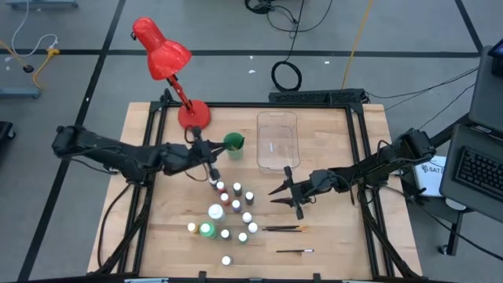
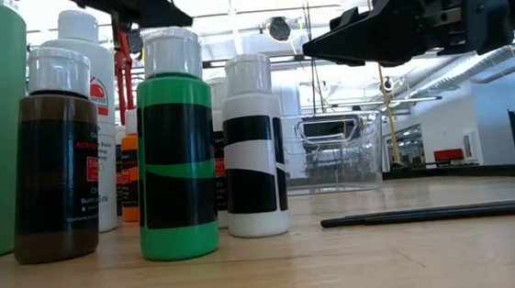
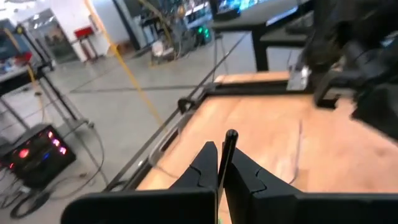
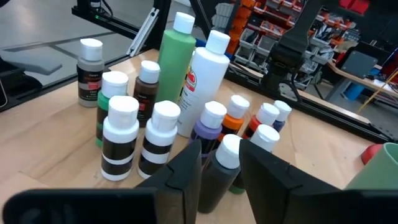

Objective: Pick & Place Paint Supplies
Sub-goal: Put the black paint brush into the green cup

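Left gripper (image 1: pixel 214 174): it hangs above the table between the green cup and the little paint bottles. Its two dark fingers (image 3: pixel 202 168) are pinching a thin dark brush (image 3: pixel 227 152), and the brush handle sticks out past the fingertips.
Right gripper (image 1: pixel 284 193): it is up off the table, just to the right of the bottle group and near the clear tray. Its jaws are spread a little with nothing between them. In the right wrist view, the fingers (image 4: pixel 186 171) point at a dark bottle with a white cap (image 4: pixel 221 168).
Small paint bottles (image 1: pixel 236 206): they stand upright in a bunch in the middle of the table, all with white caps. Up close I see a brown one (image 2: pixel 54 160), a green one (image 2: pixel 175 150) and a black and white one (image 2: pixel 253 153).
Big bottles: a tall green bottle (image 4: pixel 176 53) and a white bottle (image 4: pixel 202 78) stand side by side at the edge of the bunch.
Brushes on the table: one pair of brushes (image 1: pixel 284 229) lies flat to the right of the bottles, and one more brush (image 1: pixel 295 251) lies closer to the front edge.
Green cup (image 1: pixel 233 144): it sits near the back of the table, beside the red lamp (image 1: pixel 167 59).
Clear tray (image 1: pixel 277 140): it sits to the right of the cup, near the back.
Table (image 1: pixel 330 244): light wood with a dark frame.
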